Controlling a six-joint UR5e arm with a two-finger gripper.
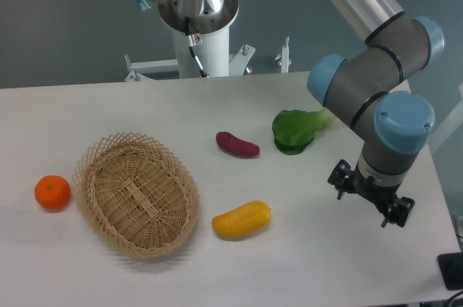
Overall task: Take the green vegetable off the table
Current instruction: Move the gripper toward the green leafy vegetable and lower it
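The green vegetable [293, 132] lies flat on the white table [217, 111], right of centre, its rounded leaf towards me and its paler stalk running right, partly behind the arm's elbow joint. My gripper [370, 195] hangs under the blue-capped wrist near the table's right side, in front of and to the right of the vegetable and apart from it. Its black body and fingers show from above. The fingers stand wide open. Nothing is seen held.
A purple oblong vegetable [237, 145] lies just left of the green one. A yellow oblong fruit [241, 220] lies in front of it. A wicker basket [137, 195] stands at the left with an orange [53, 192] beside it. The robot base [199, 24] is at the back.
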